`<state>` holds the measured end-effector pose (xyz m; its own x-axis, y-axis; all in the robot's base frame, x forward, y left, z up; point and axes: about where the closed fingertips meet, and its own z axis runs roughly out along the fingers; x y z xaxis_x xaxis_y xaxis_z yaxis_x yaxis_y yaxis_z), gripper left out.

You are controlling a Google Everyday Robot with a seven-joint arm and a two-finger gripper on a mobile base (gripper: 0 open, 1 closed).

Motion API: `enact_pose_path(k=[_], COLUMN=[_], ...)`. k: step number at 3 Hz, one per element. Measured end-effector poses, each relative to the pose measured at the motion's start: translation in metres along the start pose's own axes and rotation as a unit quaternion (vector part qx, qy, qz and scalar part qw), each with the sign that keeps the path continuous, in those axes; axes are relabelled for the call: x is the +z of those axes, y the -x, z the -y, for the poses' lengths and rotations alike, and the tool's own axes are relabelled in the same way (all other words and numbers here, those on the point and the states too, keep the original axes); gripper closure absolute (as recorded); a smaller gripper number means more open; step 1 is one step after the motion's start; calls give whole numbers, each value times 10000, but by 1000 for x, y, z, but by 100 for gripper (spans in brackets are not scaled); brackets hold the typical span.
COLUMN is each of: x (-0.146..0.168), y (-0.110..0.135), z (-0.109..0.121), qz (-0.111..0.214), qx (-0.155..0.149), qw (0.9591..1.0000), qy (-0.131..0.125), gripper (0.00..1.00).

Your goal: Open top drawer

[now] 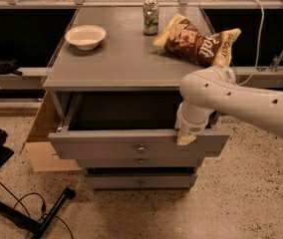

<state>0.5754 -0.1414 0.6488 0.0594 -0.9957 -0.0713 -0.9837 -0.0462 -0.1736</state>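
camera view, entries left to right, hazards noted.

- black stand and cable (47, 213): on the floor at lower left, well apart from the cabinet; no hazard judged.
- cardboard sheet (41, 136): leaning at the cabinet's left side, just beside the drawer's left corner; a skewed drawer could scrape it.
- white bowl (85, 36): on the grey worktop (121, 66), left rear; light, likely to slide if the cabinet is jerked.
- top drawer (106, 144): under the worktop, drawn partly out, dark box showing, round knob (141, 149) centred and untouched. judged open or nearly so; pulled much further, it could come off its runners.
- drink can (151, 17): upright at rear centre; would topple on a sudden tug.
- crisp bag (196, 40): lying at right rear, near the white arm (241, 101); a rising elbow could brush it.
- gripper (186, 136): at the top edge of the drawer front, right of the knob; how it is set cannot be told. an off-centre pull here could rack the drawer and jam it, or the tip could slip off the edge.
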Motion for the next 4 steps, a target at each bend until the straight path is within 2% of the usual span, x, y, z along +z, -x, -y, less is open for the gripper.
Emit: enact_pose_path(k=[1,2,3,4], x=[0,0,0,9], y=[0,0,0,0], z=[0,0,0,-16], qz=[0,0,0,38], qx=[0,0,0,-9], qw=[10000,10000,10000,9999], qy=[0,0,1,129], gripper=[13,0,0,0])
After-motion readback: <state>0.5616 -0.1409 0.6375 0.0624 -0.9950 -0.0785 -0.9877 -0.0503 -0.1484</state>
